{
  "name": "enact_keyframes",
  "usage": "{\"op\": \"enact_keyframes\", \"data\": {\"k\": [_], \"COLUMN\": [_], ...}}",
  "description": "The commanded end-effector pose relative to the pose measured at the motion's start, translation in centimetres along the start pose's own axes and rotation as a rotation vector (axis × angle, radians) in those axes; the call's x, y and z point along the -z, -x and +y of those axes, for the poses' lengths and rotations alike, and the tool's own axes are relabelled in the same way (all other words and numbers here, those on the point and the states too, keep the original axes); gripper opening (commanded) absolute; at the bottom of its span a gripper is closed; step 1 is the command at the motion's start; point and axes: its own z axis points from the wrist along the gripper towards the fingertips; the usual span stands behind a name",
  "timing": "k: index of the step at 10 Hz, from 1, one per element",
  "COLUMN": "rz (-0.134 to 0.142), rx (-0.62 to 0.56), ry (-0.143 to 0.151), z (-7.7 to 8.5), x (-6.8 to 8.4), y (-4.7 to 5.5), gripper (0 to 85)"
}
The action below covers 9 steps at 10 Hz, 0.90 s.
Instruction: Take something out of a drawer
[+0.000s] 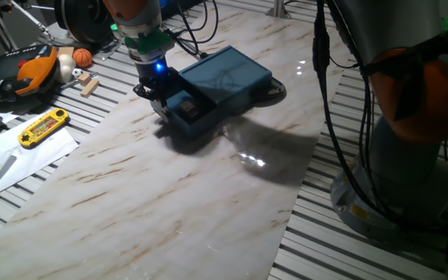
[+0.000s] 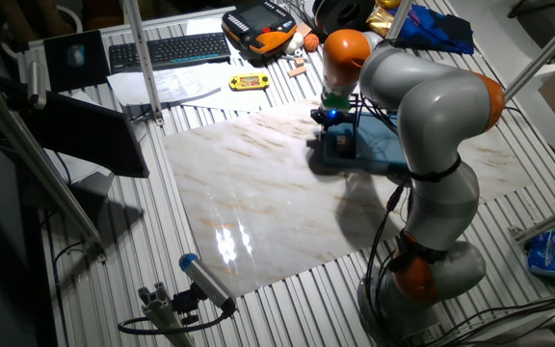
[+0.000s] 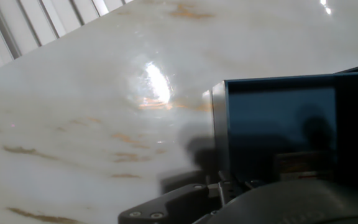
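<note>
The dark blue box [image 1: 230, 74] lies on the marble board. Its drawer [image 1: 195, 117] is pulled out toward the front left. A small pale packet [image 1: 186, 106] lies inside the drawer; in the hand view it shows dimly as a reddish patch [image 3: 300, 163] on the drawer floor [image 3: 278, 124]. My gripper [image 1: 157, 99] hangs low at the drawer's outer left corner, just outside its front wall. In the hand view only dark finger parts [image 3: 166, 208] show at the bottom edge. I cannot tell whether the jaws are open. The other fixed view shows the gripper [image 2: 332, 127] over the drawer [image 2: 339, 147].
A yellow handheld game [image 1: 43, 127] lies on papers at the left. A wooden block [image 1: 89, 84], an orange ball [image 1: 82, 57] and an orange-black tool [image 1: 33, 68] lie behind it. A keyboard [image 2: 167, 48] is at the far side. The arm's base [image 1: 411, 155] stands right of the board.
</note>
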Motion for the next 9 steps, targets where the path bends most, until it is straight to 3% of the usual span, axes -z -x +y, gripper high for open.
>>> {"op": "enact_keyframes", "data": {"k": [1, 9], "rz": [-0.001, -0.006], "rx": [-0.001, 0.001], "ry": [-0.002, 0.006], "z": [0.0, 1.0], "x": [0.0, -0.4], "y": [0.0, -1.3], "gripper": [0.0, 0.0]}}
